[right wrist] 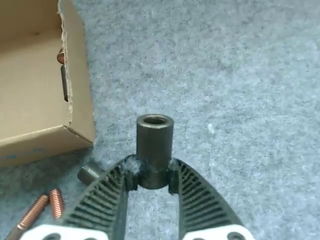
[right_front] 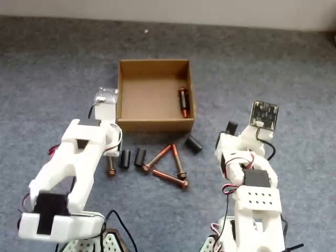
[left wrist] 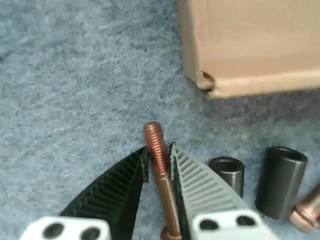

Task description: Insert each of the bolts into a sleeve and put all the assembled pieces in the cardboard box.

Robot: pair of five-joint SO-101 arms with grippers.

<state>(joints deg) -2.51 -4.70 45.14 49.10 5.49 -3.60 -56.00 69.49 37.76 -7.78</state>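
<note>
Two white arms stand side by side on a grey carpet (right_front: 52, 63), the left arm (right_front: 73, 168) stretched toward the front left corner of the box (right_front: 122, 94), the right arm (right_front: 252, 194) off to the box's right. The box is open-topped and lies between them, farther back. One assembled piece (right_front: 183, 102) lies inside it along the right wall. The left gripper (left wrist: 159, 150) is partly open around a bolt (left wrist: 159, 165), its ribbed fingers on either side of the shank while the threaded end sticks out past the fingertips toward the box corner. The right gripper (right wrist: 152, 170) is narrower and clamps the lower end of a sleeve (right wrist: 154, 145), which stands out beyond the tips with its bore showing, held well clear of the box's right side. On the carpet in front of the box three loose bolts (right_front: 169, 178) lie in a rough triangle, their ends close together. Just left of them two loose sleeves (right_front: 139, 157) sit side by side, near the left gripper's bolt. A third sleeve (right_front: 193, 144) lies near the box's front right corner.
</note>
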